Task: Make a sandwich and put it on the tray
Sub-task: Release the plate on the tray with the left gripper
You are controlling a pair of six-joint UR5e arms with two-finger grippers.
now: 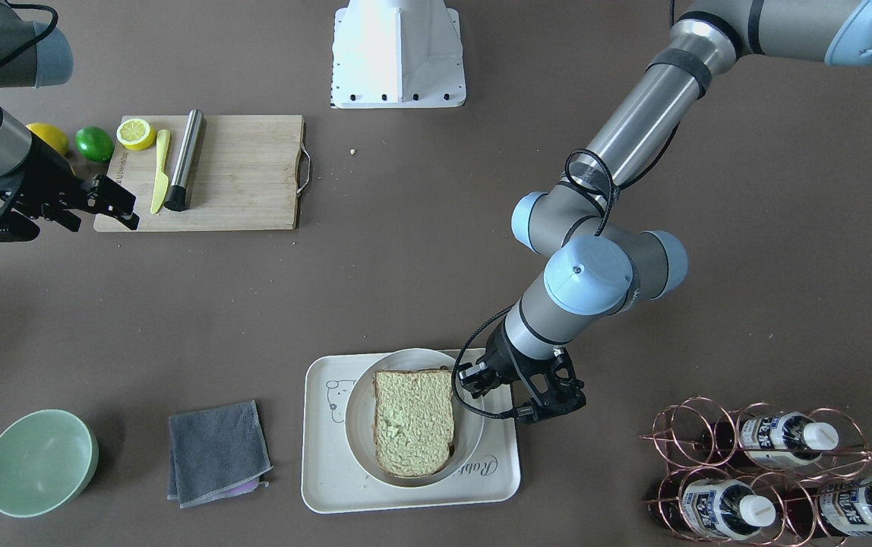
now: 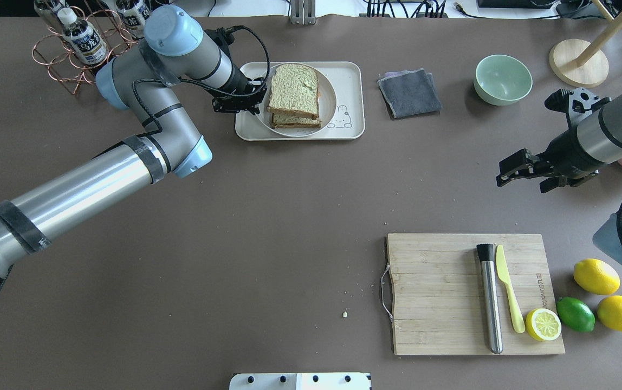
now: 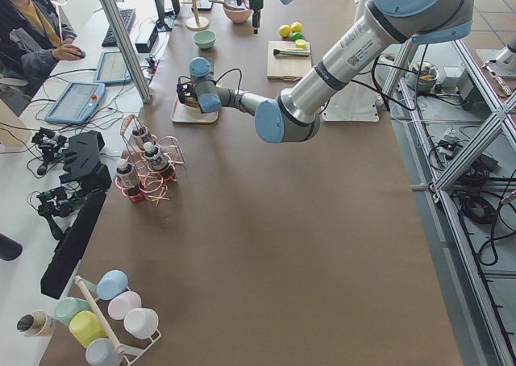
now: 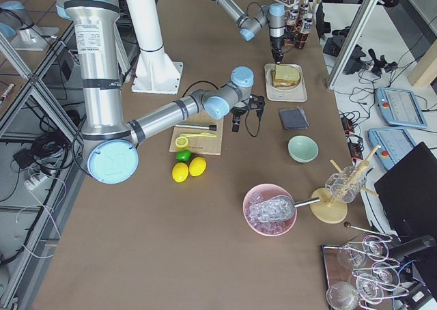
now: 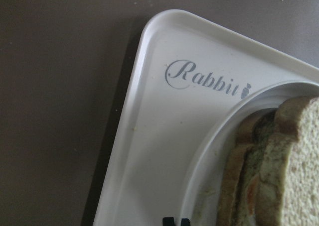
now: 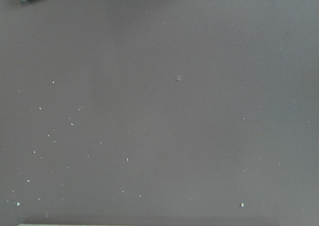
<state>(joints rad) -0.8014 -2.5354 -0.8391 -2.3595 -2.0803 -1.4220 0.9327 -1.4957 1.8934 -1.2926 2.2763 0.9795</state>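
The sandwich (image 1: 413,422), two greenish-tan bread slices with a filling between them, lies on a round white plate (image 1: 360,410). The plate sits on the cream tray (image 1: 330,479) with the "Rabbit" script. It also shows in the overhead view (image 2: 293,89) and the left wrist view (image 5: 294,161). My left gripper (image 1: 469,377) is low at the plate's edge. Its tips sit close together at the plate's rim (image 5: 176,221). My right gripper (image 2: 509,170) hovers open and empty over bare table, far from the tray.
A wooden cutting board (image 2: 441,292) holds a steel muddler, a yellow knife and a lemon half, with lemons and a lime beside it. A grey cloth (image 2: 408,92) and a green bowl (image 2: 503,78) lie beside the tray. A copper bottle rack (image 2: 72,43) stands behind my left arm.
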